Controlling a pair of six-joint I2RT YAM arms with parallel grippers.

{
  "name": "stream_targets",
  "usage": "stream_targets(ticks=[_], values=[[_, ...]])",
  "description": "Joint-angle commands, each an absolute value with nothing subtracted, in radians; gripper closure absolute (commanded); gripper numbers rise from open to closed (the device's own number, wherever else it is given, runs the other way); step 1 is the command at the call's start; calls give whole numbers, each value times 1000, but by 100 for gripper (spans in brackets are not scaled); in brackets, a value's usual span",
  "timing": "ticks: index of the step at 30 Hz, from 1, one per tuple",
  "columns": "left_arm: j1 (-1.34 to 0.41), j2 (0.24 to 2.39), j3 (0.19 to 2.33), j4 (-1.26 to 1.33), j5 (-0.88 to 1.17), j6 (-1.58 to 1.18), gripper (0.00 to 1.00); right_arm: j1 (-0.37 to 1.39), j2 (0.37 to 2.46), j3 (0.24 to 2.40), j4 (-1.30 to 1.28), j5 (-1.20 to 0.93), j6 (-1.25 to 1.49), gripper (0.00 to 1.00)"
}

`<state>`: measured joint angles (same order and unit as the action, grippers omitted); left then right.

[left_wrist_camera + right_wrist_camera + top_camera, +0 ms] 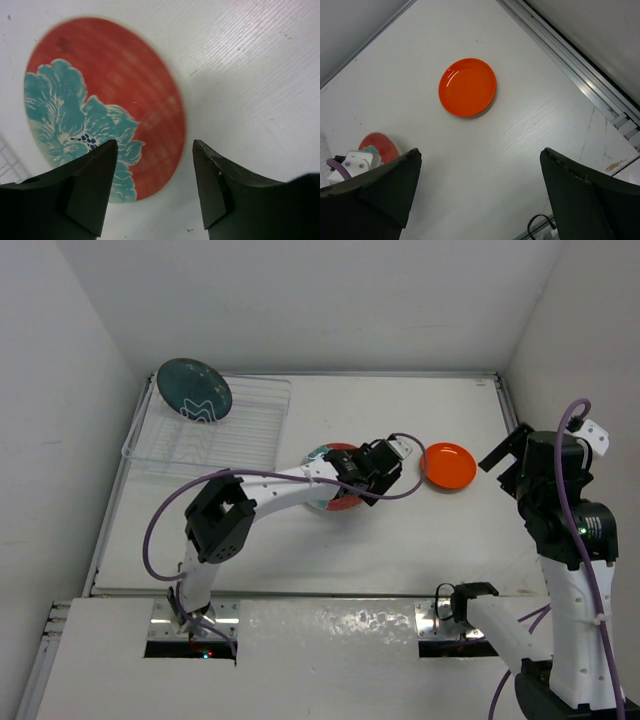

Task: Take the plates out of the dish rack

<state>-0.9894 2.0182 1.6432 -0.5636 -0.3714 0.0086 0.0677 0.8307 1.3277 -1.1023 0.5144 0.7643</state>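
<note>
The red and teal plate (120,85) lies flat on the white table, seen partly under my left arm (345,504). My left gripper (155,144) hovers just over its near rim, open, with nothing between the fingers (352,472). The orange plate (447,466) lies flat on the table to the right (467,87). A dark teal plate (193,388) stands upright in the wire dish rack (250,420) at the back left. My right gripper (480,152) hangs wide open and empty, high above the table at the right (497,455).
White walls close in the table on the left, back and right. A metal rail (580,75) runs along the right edge. A purple cable (160,520) loops off the left arm. A corner of the rack's wires (7,165) shows beside the left finger.
</note>
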Motion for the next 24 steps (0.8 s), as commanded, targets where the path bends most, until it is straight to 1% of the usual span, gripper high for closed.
stream_targets(ticks=[1,2,4,5,6,7,8,9,10,11,12,13,15,16,17,18,19,20,21,22,24], values=[[-965,1987,1667,-535,-307,-92,41,68,842,1338,-1039,505,764,1],[-956,1980,1689,-557,-304,-112,31,69,842,1339,-1034,502,762,1],[-905,1929,1735,-569,-314,-181,19,69,847,1341,-1020,491,753,1],[-872,1912,1780,-571,-307,-213,3,68,848,1341,-1017,486,747,1],[-830,1892,1811,-581,-293,-253,0,69,848,1338,-1012,479,742,1],[-725,1890,1854,-598,-279,-346,0,68,850,1333,-996,468,738,1],[-665,1897,1949,-651,-273,-391,0,67,850,1321,-989,444,733,1],[-607,1931,2004,-693,-268,-443,0,67,850,1315,-983,430,735,1],[-489,1956,2066,-737,-279,-551,0,67,851,1306,-974,417,738,1],[-432,1979,2162,-805,-284,-595,0,69,853,1289,-971,396,739,1],[-328,2020,2196,-828,-282,-685,0,69,854,1278,-965,384,739,1],[-280,2032,2221,-842,-276,-731,0,68,857,1267,-957,370,739,1],[-188,2040,2200,-777,-238,-806,0,68,867,1237,-948,319,738,1],[-107,2037,2171,-729,-182,-878,0,67,868,1221,-928,293,733,1],[-36,2037,2111,-627,-128,-961,0,69,871,1189,-905,246,729,1],[-35,2037,2091,-583,-127,-962,0,69,874,1174,-905,220,726,1],[6,2040,2059,-542,-91,-1030,2,69,879,1157,-887,195,721,1],[35,2043,2059,-472,-89,-1052,3,68,884,1131,-881,174,712,1],[50,2065,2072,-460,-103,-1078,4,69,896,1123,-881,144,707,1],[55,2086,2144,-462,-107,-1083,7,68,903,1114,-879,134,701,1],[57,2161,2251,-552,-136,-1092,8,69,920,1095,-882,120,689,1]])
